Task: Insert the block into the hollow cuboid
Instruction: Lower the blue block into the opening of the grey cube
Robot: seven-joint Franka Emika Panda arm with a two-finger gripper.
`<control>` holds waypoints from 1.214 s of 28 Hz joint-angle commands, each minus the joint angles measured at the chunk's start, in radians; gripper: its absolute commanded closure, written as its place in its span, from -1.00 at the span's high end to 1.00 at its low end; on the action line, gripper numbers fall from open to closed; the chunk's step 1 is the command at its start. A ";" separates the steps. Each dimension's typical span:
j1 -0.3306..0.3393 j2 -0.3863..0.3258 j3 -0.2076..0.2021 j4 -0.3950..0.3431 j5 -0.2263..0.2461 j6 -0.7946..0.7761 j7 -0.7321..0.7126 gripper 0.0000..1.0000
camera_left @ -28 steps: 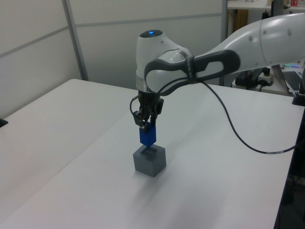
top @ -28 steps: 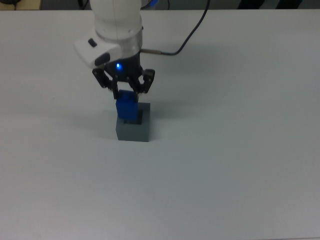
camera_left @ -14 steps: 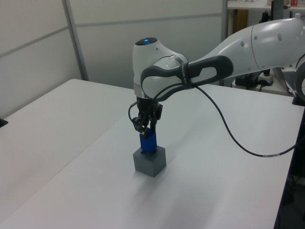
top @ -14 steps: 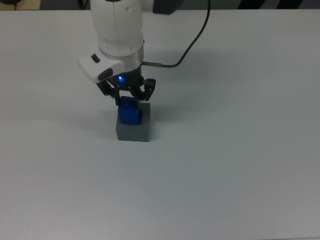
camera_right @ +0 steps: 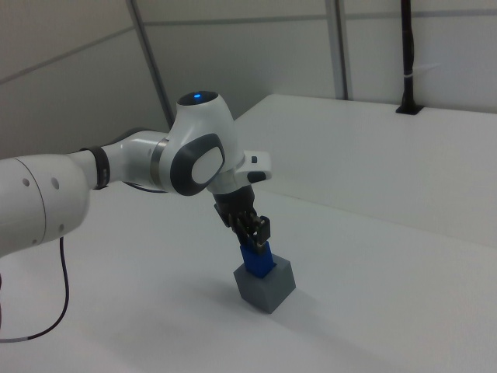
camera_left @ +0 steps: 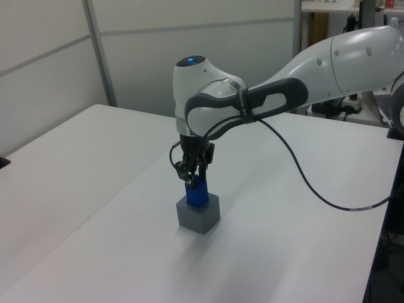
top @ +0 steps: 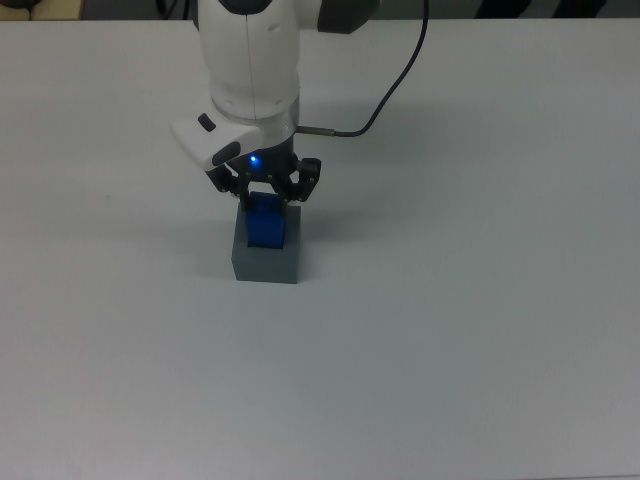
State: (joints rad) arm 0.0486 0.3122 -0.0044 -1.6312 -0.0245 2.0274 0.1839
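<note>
Descent is nearly over on the white table (top: 480,330): the Franka arm's gripper (top: 266,195) has brought the blue block (top: 265,222) down from clear above the grey hollow cuboid (top: 266,262) a second ago to a point where its lower end now sits inside the square recess. Half a second back the block was only at the rim — since then it has sunk further, and in the left view just its upper part (camera_left: 196,191) shows above the cuboid's top edge (camera_left: 198,213). The fingers are closed on the block's upper sides, holding it upright. For the task, this looks like the last stage of insertion; what remains, by my reading, is to seat the block fully and let go.

The cuboid is the only container in sight, and the block is its sole content, partly in and partly proud of the walls. In the right view the block (camera_right: 255,259) stands slightly toward the arm's side of the recess, the gripper (camera_right: 253,233) directly over it. Whether the block's base touches the recess floor cannot be seen. A black cable (top: 385,85) trails from the wrist across the table, well apart from the cuboid.
</note>
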 commanded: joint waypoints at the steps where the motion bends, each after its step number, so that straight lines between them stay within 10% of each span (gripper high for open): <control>1: 0.010 -0.005 -0.006 -0.009 -0.017 -0.012 0.022 -0.72; 34: 0.008 0.013 0.003 -0.010 -0.041 0.030 -0.009 -0.53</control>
State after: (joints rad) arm 0.0454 0.3144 -0.0019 -1.6307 -0.0567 2.0335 0.1815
